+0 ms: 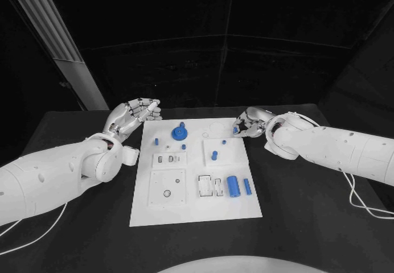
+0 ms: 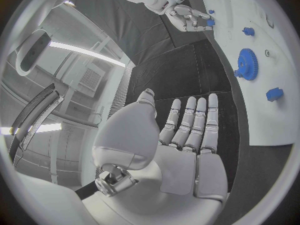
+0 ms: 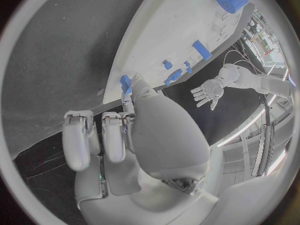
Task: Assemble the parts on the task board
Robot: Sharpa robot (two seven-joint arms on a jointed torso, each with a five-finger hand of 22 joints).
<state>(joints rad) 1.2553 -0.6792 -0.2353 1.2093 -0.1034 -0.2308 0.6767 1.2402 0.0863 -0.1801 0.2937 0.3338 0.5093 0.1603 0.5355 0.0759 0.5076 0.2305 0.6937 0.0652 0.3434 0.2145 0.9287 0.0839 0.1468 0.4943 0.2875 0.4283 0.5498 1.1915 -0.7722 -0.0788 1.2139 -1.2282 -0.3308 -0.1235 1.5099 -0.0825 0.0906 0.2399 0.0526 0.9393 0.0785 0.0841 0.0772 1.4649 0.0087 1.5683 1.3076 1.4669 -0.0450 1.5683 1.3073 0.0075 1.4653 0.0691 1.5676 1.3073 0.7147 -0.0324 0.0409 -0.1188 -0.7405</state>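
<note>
The white task board [image 1: 193,211] lies in the middle of the black table. A blue gear [image 1: 180,134] stands near its far edge, and the same gear [image 2: 247,64] is seen from the left wrist. A blue cylinder [image 1: 233,185] and a blue bar [image 1: 247,186] lie nearer me on the right. My right hand [image 1: 251,123] hovers at the board's far right corner, thumb and finger pinching a small blue part [image 3: 125,83]. My left hand [image 1: 138,114] hangs over the table beside the far left corner, fingers straight and apart [image 2: 187,130], holding nothing.
Small blue pegs [image 1: 215,153] and white fittings [image 1: 208,186] are scattered over the board. A white square plate with holes [image 1: 167,187] sits on its near left part. Bare black table [image 1: 312,227] surrounds the board, and white cables [image 1: 360,199] trail by my right arm.
</note>
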